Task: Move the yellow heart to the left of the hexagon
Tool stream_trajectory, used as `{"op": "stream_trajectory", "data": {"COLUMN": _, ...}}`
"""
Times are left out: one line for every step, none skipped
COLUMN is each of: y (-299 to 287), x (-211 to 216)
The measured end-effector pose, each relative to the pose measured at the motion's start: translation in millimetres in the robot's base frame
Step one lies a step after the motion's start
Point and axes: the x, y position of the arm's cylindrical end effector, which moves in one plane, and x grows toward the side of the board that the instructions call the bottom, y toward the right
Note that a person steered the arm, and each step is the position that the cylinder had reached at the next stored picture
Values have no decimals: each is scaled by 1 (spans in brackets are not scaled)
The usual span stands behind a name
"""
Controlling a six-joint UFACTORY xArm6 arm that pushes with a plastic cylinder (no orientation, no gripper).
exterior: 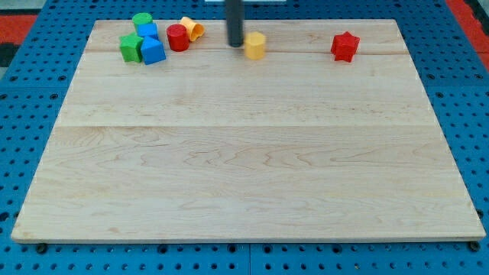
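A yellow heart (192, 28) lies near the view's top left, touching the right side of a red cylinder (177, 37). A yellow hexagon (255, 45) sits near the top centre of the wooden board (244, 153). My dark rod comes down from the top edge, and my tip (234, 46) stands just left of the hexagon, against or very close to its left side. The heart is about 55 px to the left of my tip.
A cluster at the top left holds a green block (141, 20), a green star-like block (131, 48) and two blue blocks (147, 32) (153, 51). A red star (344, 46) sits at the top right.
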Motion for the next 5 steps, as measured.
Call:
{"op": "stream_trajectory", "data": {"y": 29, "x": 12}}
{"op": "stream_trajectory", "data": {"y": 7, "x": 9}}
{"op": "stream_trajectory", "data": {"y": -18, "x": 45}}
{"op": "stream_trajectory", "data": {"y": -82, "x": 72}}
{"op": "stream_trajectory", "data": {"y": -181, "x": 64}}
